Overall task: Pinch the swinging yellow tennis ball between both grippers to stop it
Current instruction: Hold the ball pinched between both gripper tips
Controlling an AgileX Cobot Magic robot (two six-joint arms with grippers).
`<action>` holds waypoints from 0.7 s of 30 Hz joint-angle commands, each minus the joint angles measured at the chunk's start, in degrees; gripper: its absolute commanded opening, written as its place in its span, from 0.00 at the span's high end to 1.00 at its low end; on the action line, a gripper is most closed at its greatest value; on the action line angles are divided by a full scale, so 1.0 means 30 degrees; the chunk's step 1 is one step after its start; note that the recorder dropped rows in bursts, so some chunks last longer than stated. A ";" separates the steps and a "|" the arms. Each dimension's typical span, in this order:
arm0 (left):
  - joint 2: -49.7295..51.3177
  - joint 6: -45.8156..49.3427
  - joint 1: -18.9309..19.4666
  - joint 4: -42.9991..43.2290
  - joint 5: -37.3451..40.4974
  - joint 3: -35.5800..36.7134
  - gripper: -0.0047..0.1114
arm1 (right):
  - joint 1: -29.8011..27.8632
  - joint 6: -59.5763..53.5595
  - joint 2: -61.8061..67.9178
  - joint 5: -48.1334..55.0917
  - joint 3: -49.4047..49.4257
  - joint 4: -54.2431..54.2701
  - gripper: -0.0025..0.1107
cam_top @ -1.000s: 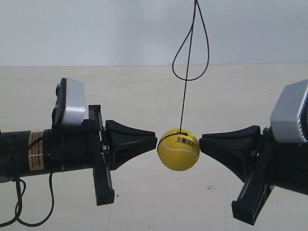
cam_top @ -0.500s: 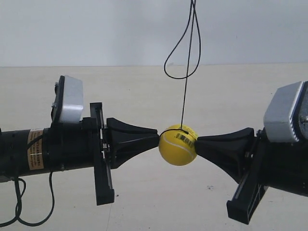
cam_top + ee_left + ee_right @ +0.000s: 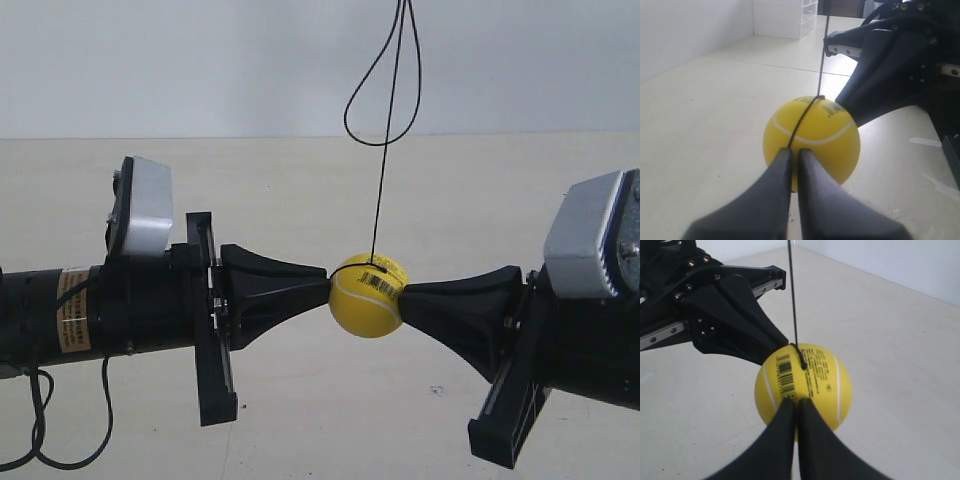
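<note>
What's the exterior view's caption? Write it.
Black wedge-shaped left gripper and right gripper pinch a hanging bright yellow tennis ball.

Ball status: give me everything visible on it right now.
The ball is bright yellow and looks matte and smooth. It has a white curved seam and a barcode sticker beside small printed text. A thin black cord wraps over it and runs straight up out of frame, so it hangs in mid-air. The shut tips of the left gripper and the right gripper press it from opposite sides.
</note>
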 commanded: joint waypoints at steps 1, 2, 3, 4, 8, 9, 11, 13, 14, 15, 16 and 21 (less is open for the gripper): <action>0.0062 0.0108 -0.0169 -0.0157 -0.0297 -0.0066 0.92 | 0.0026 -0.0193 0.0000 -0.0243 0.0089 0.0111 0.98; 0.0062 0.0128 -0.0169 -0.0120 -0.0297 -0.0066 0.92 | 0.0026 -0.0193 0.0000 -0.0243 0.0089 0.0111 0.98; 0.0062 0.0128 -0.0169 -0.0120 -0.0297 -0.0066 0.92 | 0.0026 -0.0193 0.0000 -0.0243 0.0089 0.0111 0.98; 0.0062 0.0128 -0.0169 -0.0120 -0.0297 -0.0066 0.92 | 0.0026 -0.0193 0.0000 -0.0243 0.0089 0.0111 0.98; 0.0062 0.0128 -0.0169 -0.0120 -0.0297 -0.0066 0.92 | 0.0026 -0.0409 0.0000 -0.0120 0.0089 0.0111 0.98; 0.0062 0.0128 -0.0169 -0.0079 -0.0297 -0.0066 0.92 | 0.0026 -0.0409 0.0000 -0.0120 0.0089 0.0111 0.98; 0.0062 0.0128 -0.0169 -0.0079 -0.0261 -0.0066 0.92 | 0.0026 -0.0467 0.0000 -0.0120 0.0089 0.0111 0.98; 0.0062 0.0128 -0.0169 -0.0079 -0.0183 -0.0066 0.92 | 0.0026 -0.0561 0.0000 -0.0072 0.0089 0.0111 0.98; 0.0062 0.0128 -0.0169 -0.0079 -0.0129 -0.0066 0.92 | 0.0026 -0.0603 0.0000 -0.0072 0.0089 0.0111 0.98; 0.0062 0.0128 -0.0169 -0.0079 -0.0129 -0.0066 0.92 | 0.0026 -0.0603 0.0000 -0.0072 0.0089 0.0111 0.98; 0.0062 0.0128 -0.0169 -0.0079 -0.0129 -0.0066 0.92 | 0.0026 -0.0603 0.0000 -0.0072 0.0089 0.0111 0.98; 0.0062 0.0128 -0.0169 -0.0079 -0.0089 -0.0066 0.92 | 0.0026 -0.0685 0.0000 -0.0072 0.0089 0.0111 0.98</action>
